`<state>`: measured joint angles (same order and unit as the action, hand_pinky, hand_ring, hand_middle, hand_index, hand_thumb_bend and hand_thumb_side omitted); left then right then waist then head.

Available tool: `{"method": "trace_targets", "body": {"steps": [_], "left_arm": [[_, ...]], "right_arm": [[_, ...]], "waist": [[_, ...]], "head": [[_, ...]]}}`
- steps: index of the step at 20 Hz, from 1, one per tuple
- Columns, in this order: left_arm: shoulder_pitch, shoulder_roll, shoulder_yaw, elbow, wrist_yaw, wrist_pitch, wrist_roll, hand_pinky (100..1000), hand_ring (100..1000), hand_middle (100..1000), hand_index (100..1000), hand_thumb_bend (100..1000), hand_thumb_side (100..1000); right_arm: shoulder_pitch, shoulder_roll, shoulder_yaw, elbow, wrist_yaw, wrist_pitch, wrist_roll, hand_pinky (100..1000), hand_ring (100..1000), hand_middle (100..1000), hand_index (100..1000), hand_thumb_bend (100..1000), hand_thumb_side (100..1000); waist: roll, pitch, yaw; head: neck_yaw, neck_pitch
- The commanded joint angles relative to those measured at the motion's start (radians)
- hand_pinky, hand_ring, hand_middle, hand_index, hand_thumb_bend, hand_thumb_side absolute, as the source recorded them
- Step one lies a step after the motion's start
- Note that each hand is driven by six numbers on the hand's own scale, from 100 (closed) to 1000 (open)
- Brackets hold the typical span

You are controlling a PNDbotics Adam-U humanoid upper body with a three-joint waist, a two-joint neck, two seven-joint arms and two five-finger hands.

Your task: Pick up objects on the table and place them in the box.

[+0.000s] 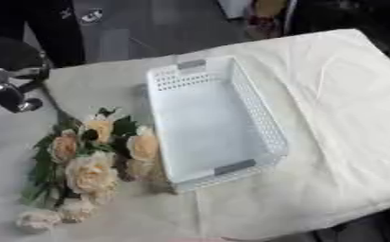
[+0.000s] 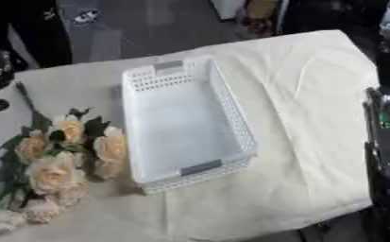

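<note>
The bouquet (image 1: 86,158) of cream roses lies on the cloth-covered desk (image 1: 338,118), just left of the white box (image 1: 210,120) (nothing inside it). Open cloth spreads right. The left hand (image 1: 8,90) shows at the left edge, fingers unreadable; only the right eye view shows the right arm (image 2: 388,137).

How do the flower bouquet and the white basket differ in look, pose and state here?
The flower bouquet is cream blooms with dark green leaves, irregular in outline; the white basket is a plain rectangle with perforated walls. The bouquet lies flat on its side on the cloth, while the basket stands upright with its open side up. The bouquet sits outside the basket, close against its left wall, and the basket holds nothing. Both rest on the same cream tablecloth.
</note>
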<state>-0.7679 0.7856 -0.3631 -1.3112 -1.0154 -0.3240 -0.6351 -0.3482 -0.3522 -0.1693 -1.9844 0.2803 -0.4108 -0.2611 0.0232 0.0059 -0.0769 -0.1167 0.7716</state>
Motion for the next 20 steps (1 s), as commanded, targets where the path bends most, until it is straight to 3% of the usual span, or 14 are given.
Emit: {"method": "trace_targets", "body": {"steps": [1, 2, 3, 4, 6, 7, 8, 10, 20], "left_arm": [[-0.023, 0.037, 0.013, -0.031, 0.003, -0.007, 0.005, 100, 100, 100, 100, 250, 100], [-0.021, 0.046, 0.002, -0.045, -0.017, -0.028, 0.004, 485, 272, 315, 375, 546, 207], [-0.018, 0.054, -0.006, -0.059, -0.045, -0.058, -0.003, 603, 486, 514, 525, 810, 408], [-0.013, 0.066, -0.015, -0.074, -0.084, -0.103, -0.015, 828, 764, 750, 830, 844, 671], [-0.003, 0.081, -0.014, -0.09, -0.149, -0.169, -0.023, 886, 830, 799, 883, 841, 735], [0.003, 0.087, -0.012, -0.091, -0.176, -0.192, -0.021, 994, 932, 875, 970, 838, 770], [0.015, 0.099, -0.012, -0.086, -0.201, -0.213, -0.02, 1000, 945, 884, 971, 826, 902], [0.036, 0.116, -0.004, -0.069, -0.233, -0.239, -0.01, 1000, 950, 885, 967, 853, 938], [0.106, 0.114, 0.006, -0.001, -0.227, -0.251, 0.041, 970, 917, 847, 924, 856, 928]], "right_arm": [[-0.006, -0.024, -0.006, -0.016, 0.004, 0.002, -0.001, 625, 786, 751, 877, 100, 658], [-0.006, -0.025, -0.006, -0.016, 0.004, 0.002, 0.0, 625, 786, 751, 877, 100, 659], [-0.006, -0.025, -0.006, -0.016, 0.004, 0.003, 0.0, 625, 786, 751, 877, 100, 659], [-0.007, -0.025, -0.005, -0.016, 0.004, 0.003, 0.0, 625, 786, 751, 877, 100, 659], [-0.007, -0.025, -0.005, -0.016, 0.004, 0.003, 0.0, 625, 786, 751, 877, 100, 659], [-0.006, -0.026, -0.005, -0.016, 0.004, 0.003, 0.001, 624, 786, 750, 877, 100, 661], [-0.006, -0.027, -0.004, -0.016, 0.005, 0.004, 0.001, 624, 786, 750, 877, 100, 661], [-0.004, -0.028, -0.004, -0.016, 0.006, 0.005, 0.002, 624, 786, 750, 877, 100, 661], [-0.003, -0.027, -0.003, -0.016, 0.007, 0.005, 0.002, 623, 785, 749, 876, 100, 663]], "waist": [[0.001, -0.014, 0.001], [0.002, -0.014, 0.0], [0.003, -0.014, 0.0], [0.004, -0.015, -0.001], [0.006, -0.015, -0.001], [0.006, -0.015, -0.001], [0.008, -0.016, 0.0], [0.009, -0.016, 0.001], [0.006, -0.013, 0.001]], "head": [[-0.011, -0.002], [-0.011, -0.002], [-0.01, -0.002], [-0.009, -0.002], [-0.009, -0.002], [-0.011, -0.002], [-0.013, -0.002], [-0.016, -0.002], [0.003, -0.002]]}}
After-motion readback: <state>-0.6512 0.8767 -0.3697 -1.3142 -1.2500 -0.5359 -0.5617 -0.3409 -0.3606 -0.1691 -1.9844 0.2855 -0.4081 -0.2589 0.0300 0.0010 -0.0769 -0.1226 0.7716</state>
